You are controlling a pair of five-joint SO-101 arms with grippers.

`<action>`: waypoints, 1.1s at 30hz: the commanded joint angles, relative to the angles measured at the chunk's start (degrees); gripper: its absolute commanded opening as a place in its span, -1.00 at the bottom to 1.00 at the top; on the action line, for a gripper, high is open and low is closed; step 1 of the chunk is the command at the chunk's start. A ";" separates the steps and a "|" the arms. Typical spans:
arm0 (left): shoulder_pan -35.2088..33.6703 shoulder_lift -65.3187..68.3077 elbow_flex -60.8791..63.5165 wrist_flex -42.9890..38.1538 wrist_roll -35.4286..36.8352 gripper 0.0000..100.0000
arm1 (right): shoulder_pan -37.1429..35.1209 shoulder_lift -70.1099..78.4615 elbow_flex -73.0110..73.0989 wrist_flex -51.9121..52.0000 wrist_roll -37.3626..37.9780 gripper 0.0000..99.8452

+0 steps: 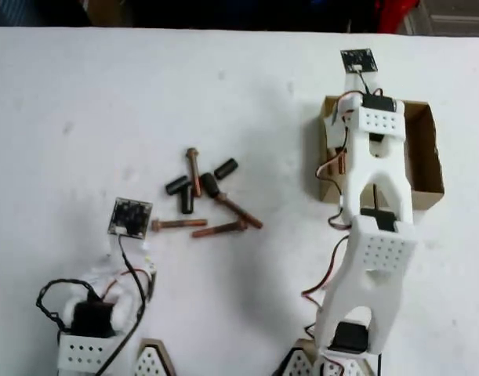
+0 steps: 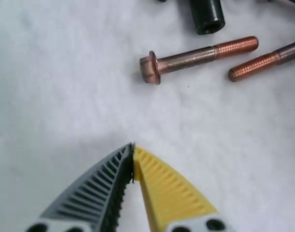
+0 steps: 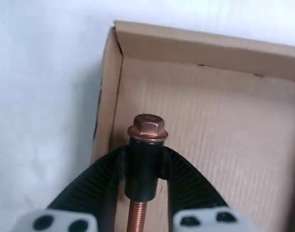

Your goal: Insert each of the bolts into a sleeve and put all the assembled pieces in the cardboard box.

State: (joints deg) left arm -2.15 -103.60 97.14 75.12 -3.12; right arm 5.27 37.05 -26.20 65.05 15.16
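Right wrist view: fingers [image 3: 100, 183] clamp sleeve [image 3: 142, 164] w/ bolt [image 3: 147, 128] over box [image 3: 210, 44].

white table [image 1: 82, 86], red object [image 1: 396, 14] behind

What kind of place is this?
Likely a robotics test bench: two arms at a white table, loose bolts and sleeves, and the right gripper holding a sleeved bolt over a box.

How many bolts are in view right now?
5. Four lie loose mid-table: far bolt, slanted bolt, left bolt, middle bolt. The sleeved bolt is in the right hand over the cardboard box; the arm may hide others.
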 commanded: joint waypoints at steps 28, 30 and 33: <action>-0.22 -0.48 -0.18 -1.49 -0.62 -0.95 | 0.75 -15.25 -5.45 8.66 0.26 -0.75; -0.22 -0.48 -0.18 -1.49 -0.62 -0.95 | -0.04 -18.24 -5.45 11.03 0.26 -0.75; -0.22 -0.48 -0.18 -1.49 -0.62 -0.95 | -1.54 -22.64 -5.45 14.29 0.26 -0.75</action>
State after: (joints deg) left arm -2.15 -103.60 97.14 75.12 -3.12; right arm 5.71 21.41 -29.19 76.75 15.16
